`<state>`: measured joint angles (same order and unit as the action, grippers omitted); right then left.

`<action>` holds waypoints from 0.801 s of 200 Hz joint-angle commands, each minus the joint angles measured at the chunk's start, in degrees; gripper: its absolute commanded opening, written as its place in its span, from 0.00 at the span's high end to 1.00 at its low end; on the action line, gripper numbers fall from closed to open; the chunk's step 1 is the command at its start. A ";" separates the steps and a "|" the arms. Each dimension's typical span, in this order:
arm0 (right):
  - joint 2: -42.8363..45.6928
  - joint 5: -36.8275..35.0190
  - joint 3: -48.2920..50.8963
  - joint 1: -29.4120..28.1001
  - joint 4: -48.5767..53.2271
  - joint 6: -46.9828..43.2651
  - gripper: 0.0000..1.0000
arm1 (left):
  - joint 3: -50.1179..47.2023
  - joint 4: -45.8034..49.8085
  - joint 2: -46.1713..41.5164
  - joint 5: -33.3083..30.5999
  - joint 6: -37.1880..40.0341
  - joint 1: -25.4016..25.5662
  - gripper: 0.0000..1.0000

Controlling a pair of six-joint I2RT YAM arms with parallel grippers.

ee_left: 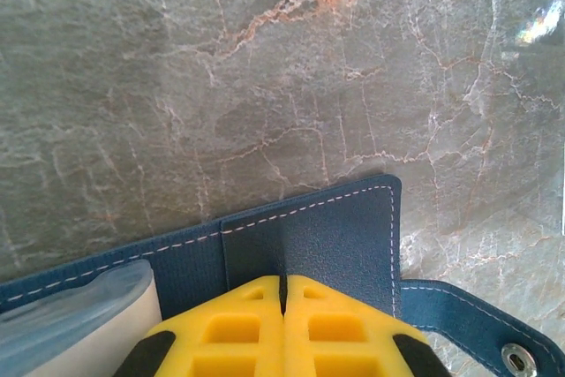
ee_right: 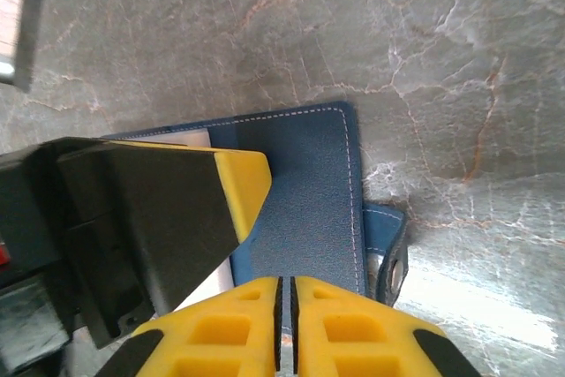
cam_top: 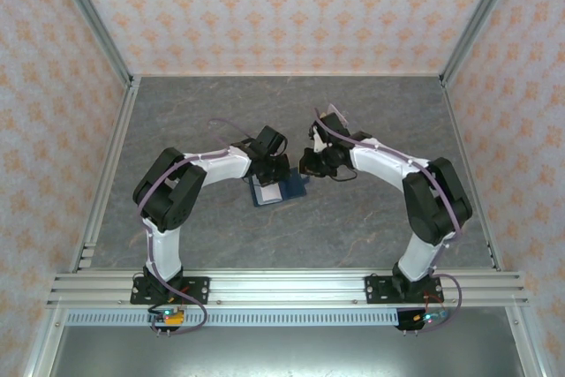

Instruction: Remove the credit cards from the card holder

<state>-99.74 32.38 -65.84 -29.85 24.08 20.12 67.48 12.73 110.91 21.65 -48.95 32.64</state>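
Card holder (cam_top: 290, 189): small navy-blue folding wallet with pale stitching. You have it lying open and flat on the tabletop, near the middle, between your two grippers.
Plastic card (ee_left: 75, 328) sleeves: thin, pale grey and see-through, with a rounded corner. In the left wrist view you find them sitting in the wallet toward the lower left, just beside the yellow fingers. Whether any cards lie in them you cannot tell.
Tab clasp (ee_left: 477, 328): narrow navy strap with a metal snap stud. It sticks out from the wallet's outer edge and rests on the tabletop.
Left gripper (ee_left: 282, 289): your yellow fingers are pressed flat together with no gap. Their tips are on the wallet's stitched inner panel. Whether they pinch any of the material you cannot tell.
Right gripper (ee_right: 284, 293): your yellow fingers are drawn almost together with only a hairline slit between them, and nothing shows in it. They sit over the near edge of the same panel, just beside the left arm's black finger with its yellow pad.
Tabletop (ee_left: 265, 59): grey marbled surface with rust-coloured veins.
Arms (cam_top: 221, 165): white and black, both curving inward from the near rail to meet over the wallet.
Walls (cam_top: 282, 6): pale panels with an orange floral pattern.
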 commanded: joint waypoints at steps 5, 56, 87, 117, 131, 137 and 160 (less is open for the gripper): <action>-2.65 0.73 -1.82 -0.04 1.07 -0.52 0.90 | 0.96 3.09 0.88 -2.22 0.61 0.27 1.00; -7.13 1.93 -3.21 -1.14 2.51 -1.11 0.91 | 3.71 5.99 -0.72 -2.03 2.27 0.26 1.00; -9.85 1.38 -3.96 -1.12 4.07 -1.64 0.91 | 5.03 9.05 -4.10 -0.37 4.58 -1.73 0.99; -11.41 0.05 -4.68 -1.06 4.88 -2.28 0.91 | 2.76 11.77 -8.01 -0.59 4.83 -4.53 0.86; -11.89 -0.92 -4.60 -1.07 4.76 -2.50 0.91 | 1.80 13.90 -10.26 -1.01 5.00 -6.18 0.79; -12.07 -1.36 -4.51 -1.01 4.67 -2.61 0.91 | 1.41 15.22 -11.31 -1.59 5.16 -6.83 0.72; -12.56 -2.39 -4.55 -1.09 4.06 -2.75 0.91 | 0.32 19.05 -14.77 -2.92 6.51 -8.41 0.55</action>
<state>-110.21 33.82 -69.58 -30.83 26.55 18.57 69.47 24.82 99.96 21.34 -44.29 25.45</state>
